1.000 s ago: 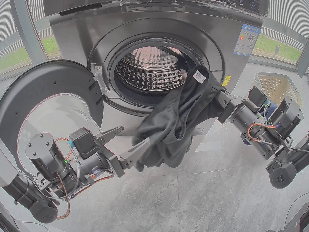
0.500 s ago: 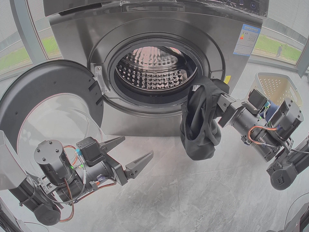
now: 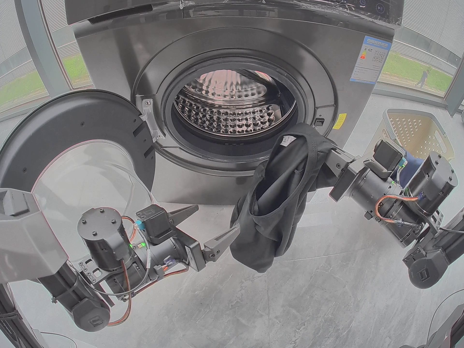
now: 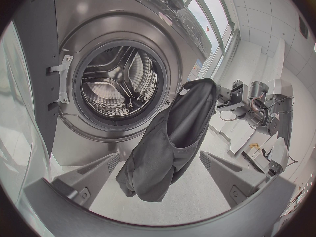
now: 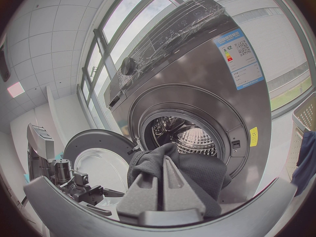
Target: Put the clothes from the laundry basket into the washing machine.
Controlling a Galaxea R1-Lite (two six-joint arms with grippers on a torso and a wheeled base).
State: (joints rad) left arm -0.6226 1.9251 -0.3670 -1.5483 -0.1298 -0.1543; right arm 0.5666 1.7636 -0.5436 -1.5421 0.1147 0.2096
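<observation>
The black garment [image 3: 273,194] hangs in the air in front of the washing machine [image 3: 232,39], below and to the right of the open drum mouth [image 3: 227,102], and no part of it is inside. It clears the grey floor [image 3: 314,291].

Starting at your left, the round door [image 3: 72,122] stands swung fully open. Just in front of it you have the left gripper [image 3: 216,218], low down, pointing toward the cloth with its fingers spread wide and nothing between them. Its nearer fingertip sits right at the garment's lower edge, and you cannot tell whether the two touch. In the left wrist view the cloth dangles ahead of the gap between the fingers.

Further right, the right gripper [image 5: 158,170] has its fingers pressed together on the garment's upper end, with the fabric bunched around them.

At your far right the pale laundry basket [image 3: 418,126] stands on the floor beside the machine, with a blue cloth [image 3: 408,167] in it.
</observation>
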